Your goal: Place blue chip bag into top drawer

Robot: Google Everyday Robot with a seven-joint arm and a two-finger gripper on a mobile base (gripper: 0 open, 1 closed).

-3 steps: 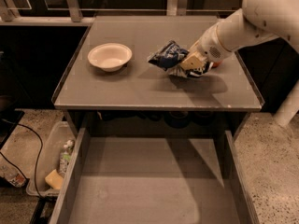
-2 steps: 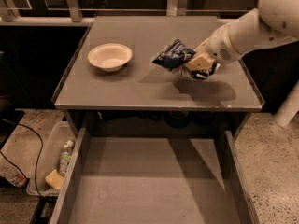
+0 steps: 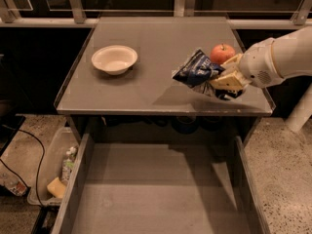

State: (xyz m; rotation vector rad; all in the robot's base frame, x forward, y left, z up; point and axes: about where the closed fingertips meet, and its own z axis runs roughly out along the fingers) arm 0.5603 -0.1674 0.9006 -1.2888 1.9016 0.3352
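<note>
down at the bottom of the frame, closest to me, the top drawer (image 3: 146, 194) stands pulled out, its flat grey floor bare and its low walls running toward the table. off at lower left, on the floor beside it, a clear plastic bin (image 3: 45, 165) holds a bottle and some scraps.

above the drawer comes the front lip of the table (image 3: 146, 89). at middle right of the frame the gripper (image 3: 222, 81) reaches in on a pale arm (image 3: 285, 57) from the right edge, fingers pinched tight on the blue chip bag (image 3: 195, 70). the bag juts leftward out of the grip, crumpled, and a shadow on the tabletop beneath it suggests to me it hangs clear of the surface, though i can't be sure. it sits over the table's right front part, not yet over the drawer.

just behind the gripper a red apple (image 3: 222, 53) rests on the table, very close to the bag's far edge. further back, toward upper left, a white bowl (image 3: 114, 59) stands well apart from all this.

i'd say the carry is the step in hand: bag lifted, release not begun. the next move calls for bringing the bag toward the bottom of the frame, past the table's front lip, then lowering it into the drawer before the fingers part.
</note>
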